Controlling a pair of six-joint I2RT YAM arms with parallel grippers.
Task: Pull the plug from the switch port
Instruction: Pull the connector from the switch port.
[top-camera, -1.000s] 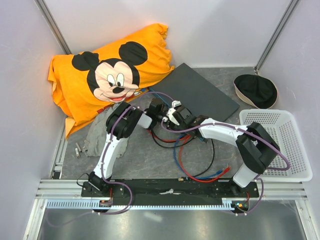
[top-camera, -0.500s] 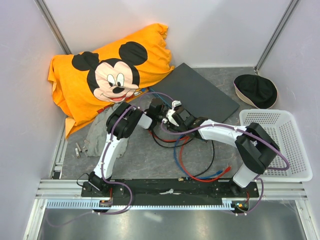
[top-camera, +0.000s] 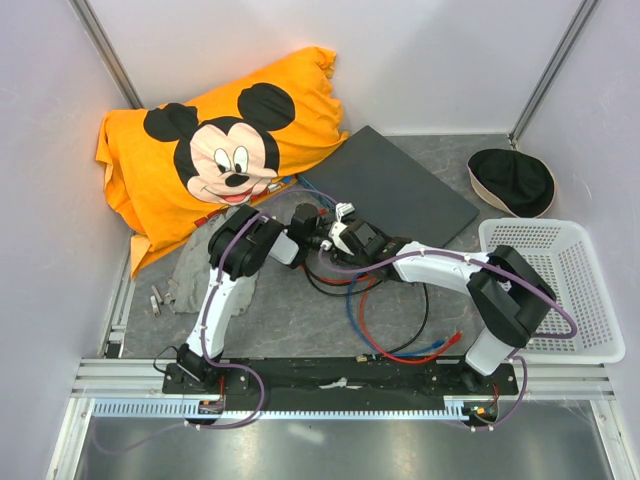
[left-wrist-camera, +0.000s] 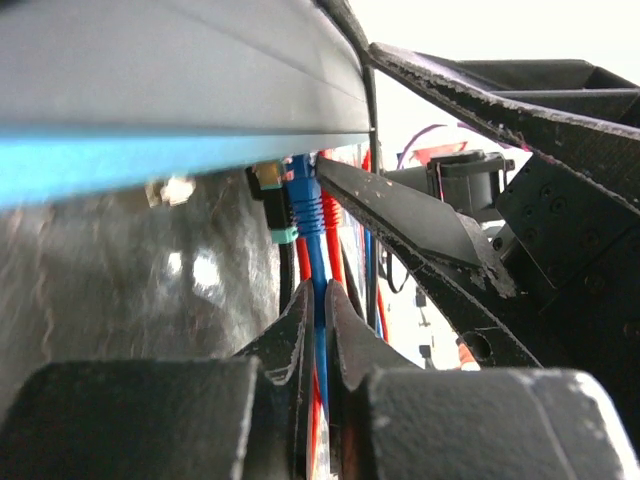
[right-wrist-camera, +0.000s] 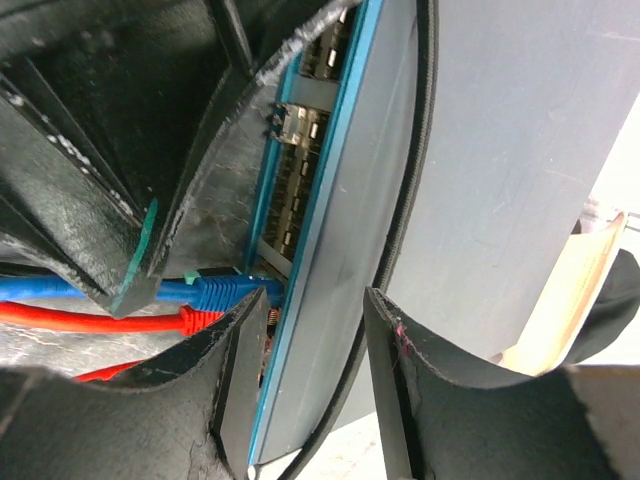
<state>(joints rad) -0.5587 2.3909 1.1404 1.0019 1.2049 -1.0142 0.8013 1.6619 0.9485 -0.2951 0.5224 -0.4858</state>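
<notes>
Two arms are crowded in at the switch (top-camera: 395, 190), which lies flat on the table (top-camera: 290, 320) toward the far side with its teal face (left-wrist-camera: 120, 165) turned toward the grippers. We'd say we're right at the pull itself, with nothing actually freed yet. Our left gripper (left-wrist-camera: 320, 300) is clenched on the blue cable (left-wrist-camera: 318, 255) just behind the blue plug (right-wrist-camera: 225, 293), fingers pinched tight with only the cable between them. Our right gripper (right-wrist-camera: 312, 315) sits over the switch's front edge with one finger on each side of the box. It looks clamped there to keep the box from sliding, though the contact itself is hard to make out from the wrist view. In both wrist views the blue plug reaches right up to the socket row, so we reckon it's still seated in its port. Whether the latch tab is pressed, we can't tell. A red cable (right-wrist-camera: 90, 318) runs just beside the blue one toward the neighbouring socket, so the pull probably wants to go straight back along the cable. Done so far: grip and brace. Left to do: the actual tug until the plug clears the port.
</notes>
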